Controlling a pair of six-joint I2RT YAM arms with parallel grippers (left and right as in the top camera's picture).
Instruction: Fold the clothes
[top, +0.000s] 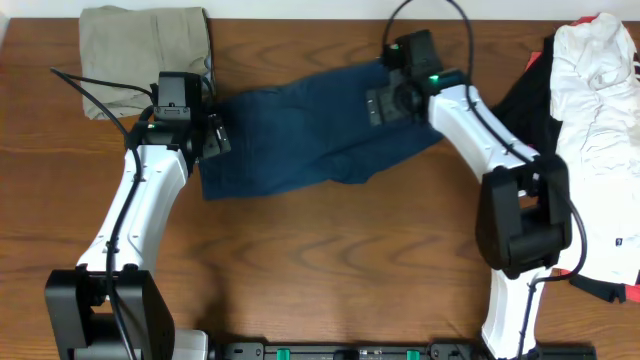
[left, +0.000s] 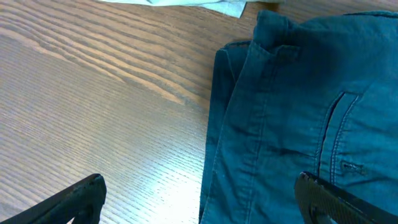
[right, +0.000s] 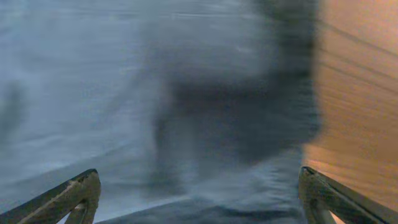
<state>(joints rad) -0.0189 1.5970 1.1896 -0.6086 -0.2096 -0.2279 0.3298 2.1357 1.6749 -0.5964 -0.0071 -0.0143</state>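
The dark navy-blue shorts (top: 310, 135) lie spread across the middle back of the table, waistband end at the left. My left gripper (top: 213, 135) is open over the shorts' left edge; in the left wrist view the waistband and a pocket seam (left: 292, 118) lie between its wide-apart fingers (left: 205, 199). My right gripper (top: 388, 100) is open above the shorts' right end. The right wrist view is blurred and shows blue cloth (right: 155, 93) under its spread fingers (right: 199, 193), with wood at the right.
A folded tan garment (top: 140, 45) lies at the back left corner, just behind my left gripper. A heap of white, black and red garments (top: 595, 120) fills the right edge. The wooden table (top: 320, 260) runs in front of the shorts.
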